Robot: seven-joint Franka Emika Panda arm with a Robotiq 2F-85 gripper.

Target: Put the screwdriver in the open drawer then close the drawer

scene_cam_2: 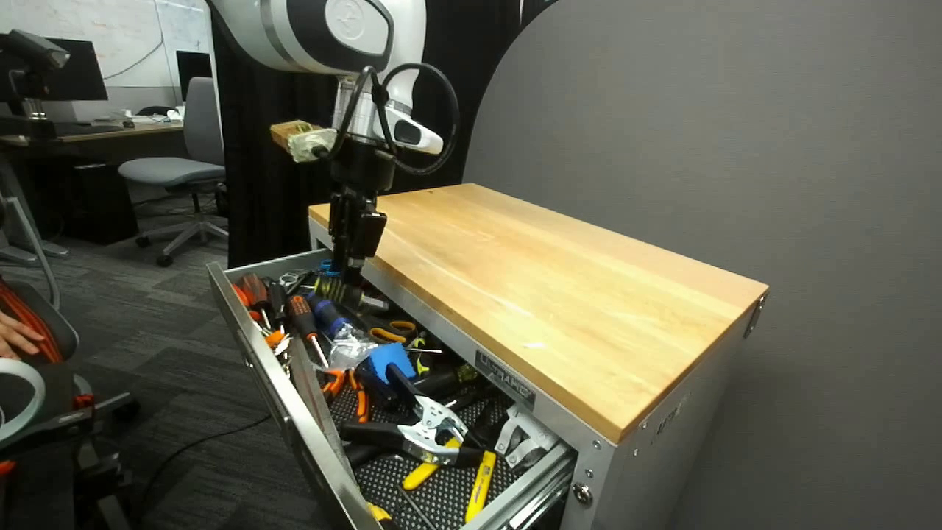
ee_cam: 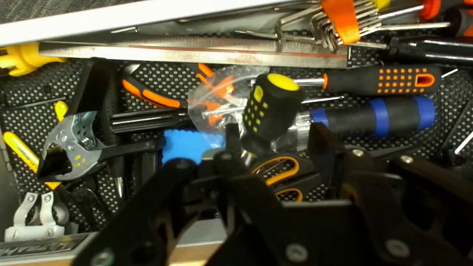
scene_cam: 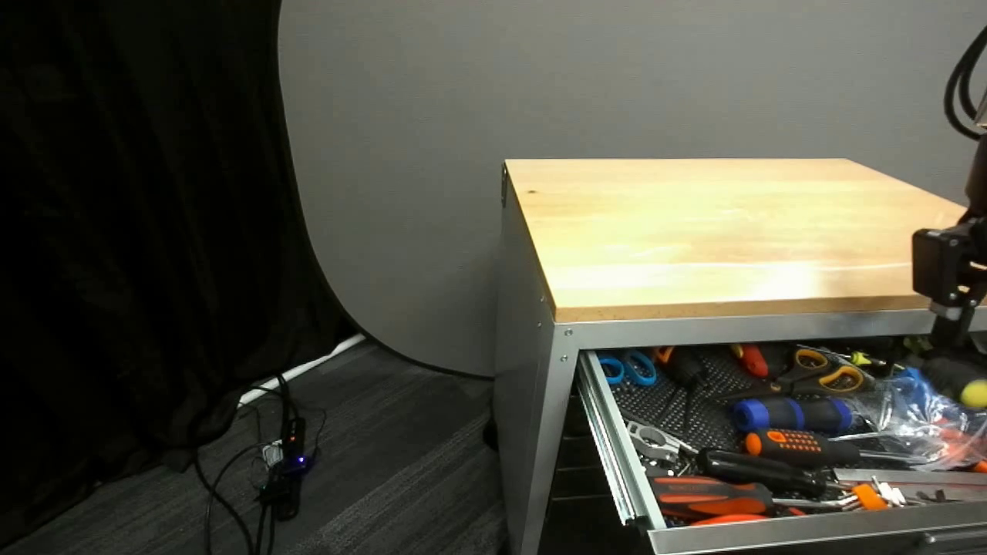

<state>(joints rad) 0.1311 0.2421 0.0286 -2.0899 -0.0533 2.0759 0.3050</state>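
Nearest the camera in the wrist view, we note the pincer [ee_cam: 275,136], reaching down into the pulled-out drawer [scene_cam: 817,529]; its jaws stand apart, with a visible gap beside the handle, and we judge that it has hold of nothing. Between the jaws we see the screwdriver [ee_cam: 271,107], tilted, its yellow cap toward the drawer's front and facing the camera, its metal tip toward the scissors [ee_cam: 305,173]. It lies within the drawer's outline; whether it rests on the tools beneath or is clear of them we cannot tell. We identify four hazards. First, one jaw appears to touch the handle or stand just beside it, so a sideways lift could drag or tip the tool, or snag the plastic bag [ee_cam: 236,107]. Second, if the screwdriver settles propped on its neighbours, its upper end could catch the front rail of the cabinet [scene_cam_2: 677,442] as the drawer slides in. Third, the clamp [scene_cam_2: 434,427], one grip angled upward, could jam there likewise. Fourth, were the drawer pushed before the pincer rises clear, we should expect a collision with the cabinet's edge; an off-centre push might also make it bind.
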